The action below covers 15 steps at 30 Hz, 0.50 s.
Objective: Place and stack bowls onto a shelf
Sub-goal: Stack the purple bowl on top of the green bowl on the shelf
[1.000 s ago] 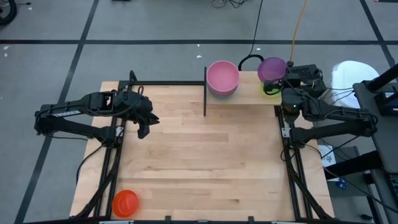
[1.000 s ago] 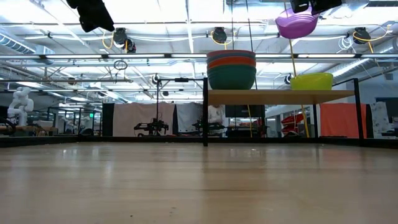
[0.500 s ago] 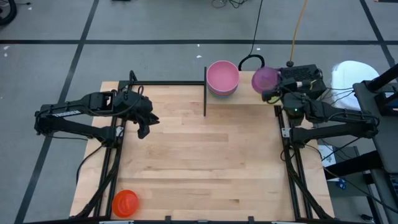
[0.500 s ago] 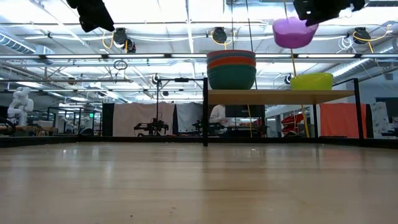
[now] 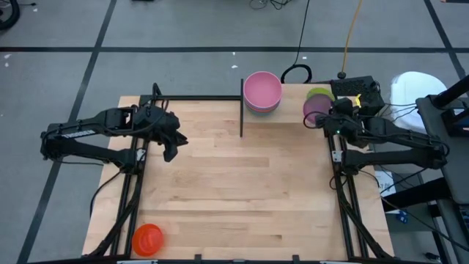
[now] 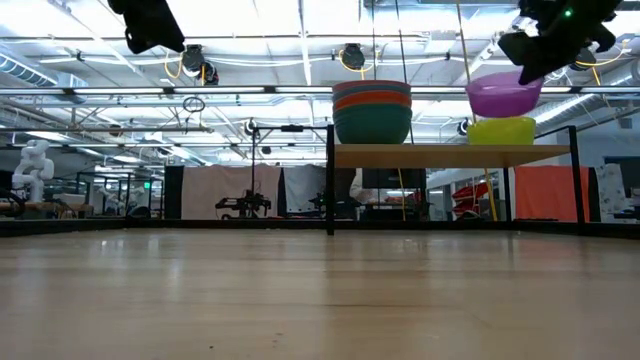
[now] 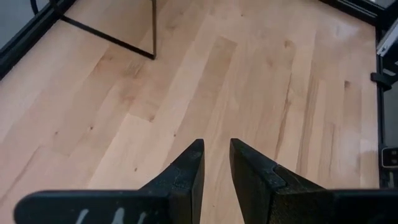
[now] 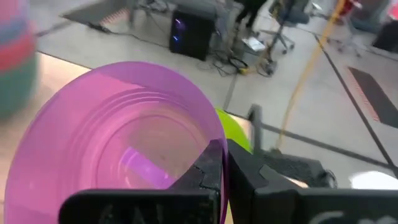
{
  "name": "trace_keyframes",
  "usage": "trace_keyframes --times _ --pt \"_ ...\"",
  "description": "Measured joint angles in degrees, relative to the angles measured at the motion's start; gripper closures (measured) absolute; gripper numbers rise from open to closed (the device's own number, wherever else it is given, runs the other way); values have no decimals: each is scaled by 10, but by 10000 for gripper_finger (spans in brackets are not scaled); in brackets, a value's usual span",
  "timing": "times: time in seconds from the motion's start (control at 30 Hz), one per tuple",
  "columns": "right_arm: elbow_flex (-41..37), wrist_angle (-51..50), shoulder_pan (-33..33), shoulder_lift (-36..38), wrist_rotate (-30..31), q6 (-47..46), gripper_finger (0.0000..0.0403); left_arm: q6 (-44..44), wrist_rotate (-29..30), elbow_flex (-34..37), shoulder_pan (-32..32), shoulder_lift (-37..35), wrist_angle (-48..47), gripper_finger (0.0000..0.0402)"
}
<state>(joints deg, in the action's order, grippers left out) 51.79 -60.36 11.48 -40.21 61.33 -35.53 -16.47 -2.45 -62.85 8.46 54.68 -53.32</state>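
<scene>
1. My right gripper (image 8: 224,163) has its fingers pinched together on the rim of the purple bowl (image 5: 316,108); one finger sits inside the wall and one outside, as the right wrist view shows.

2. A second ago I held that bowl high over the green bowl (image 6: 500,130); half a second ago I had swung it out toward the stack. Now it has come back and down, hanging just above the green bowl, tilted a little in the low view and not yet seated in it.

3. From above, the purple bowl covers only part of the green one, whose far edge still shows behind it. I judge the nesting is close but needs a small shift to centre before I let go; dropped off-centre, it could ride up on the rim.

4. The green bowl stands on the shelf (image 6: 450,155) near its right end. At the left end stands the stack of bowls (image 6: 372,110), pink on top, teal at the bottom.

5. My left gripper (image 7: 214,163) waits above the table's left side, fingers slightly apart and holding nothing.

6. The orange bowl (image 5: 147,239) lies alone at the table's near left corner, still to be fetched.
</scene>
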Motion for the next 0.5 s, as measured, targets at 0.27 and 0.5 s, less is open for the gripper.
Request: trace_keyframes --times 0.27,0.5 --pt "0 45 41 3 -62 47 403 -6 0 0 22 0 0 321" --pt "17 62 91 7 -62 50 403 -17 0 0 33 0 0 321"
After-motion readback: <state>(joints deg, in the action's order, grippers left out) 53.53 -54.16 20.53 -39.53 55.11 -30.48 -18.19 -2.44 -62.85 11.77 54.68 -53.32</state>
